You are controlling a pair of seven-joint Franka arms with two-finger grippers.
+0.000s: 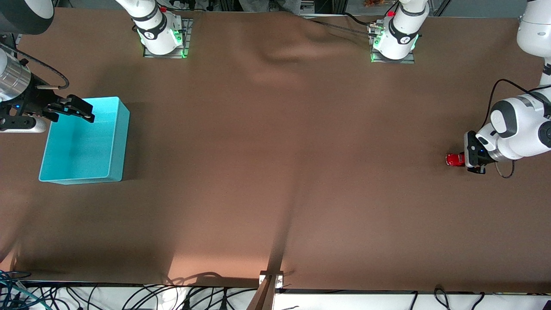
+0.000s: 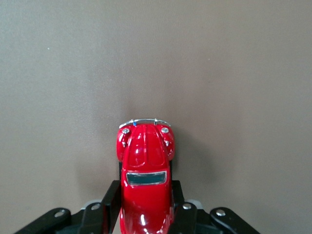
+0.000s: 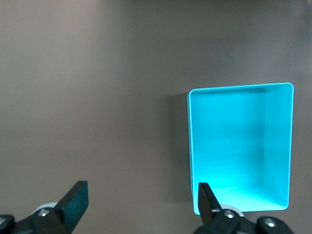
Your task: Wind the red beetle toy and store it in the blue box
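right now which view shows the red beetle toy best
The left wrist view: the red beetle toy is at its bottom centre, held between the left gripper fingers. The front view shows only a small red speck at the left arm's end. The right wrist view misses it.

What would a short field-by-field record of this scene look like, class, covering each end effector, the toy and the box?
left end effector: at the left arm's end of the table, fingers shut on the red beetle toy
red beetle toy: held by its sides, nose pointing away from the wrist
right end effector: open, holding nothing, over one edge of the blue box
blue box: at the right arm's end of the table, nothing in it
surface: brown tablecloth
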